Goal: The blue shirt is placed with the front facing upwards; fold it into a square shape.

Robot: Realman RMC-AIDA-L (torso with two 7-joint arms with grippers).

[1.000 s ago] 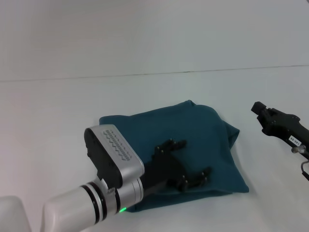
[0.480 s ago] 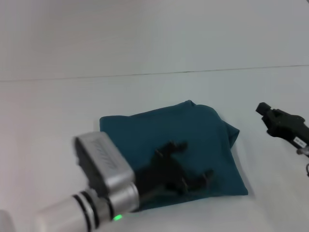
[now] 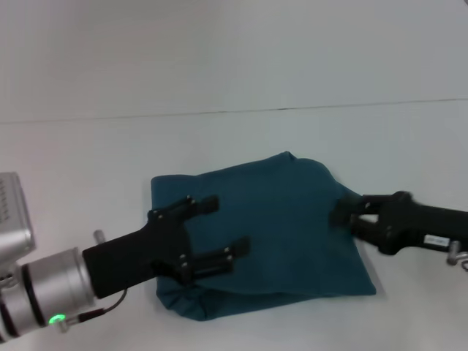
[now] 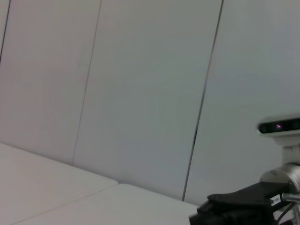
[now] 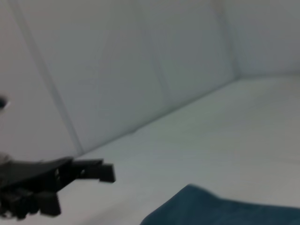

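No words or numbers can be read anywhere. A small white label (image 3: 436, 240) sits on the right arm at about 4 o'clock in the head view, but its print is too tiny to make out. The blue shirt (image 3: 278, 227) shows only plain cloth, with no letters on it.

Left gripper (image 3: 218, 228) hid part of shirt (image 3: 285, 219); lettering not visible; right arm (image 3: 431, 230) cut off at edge.
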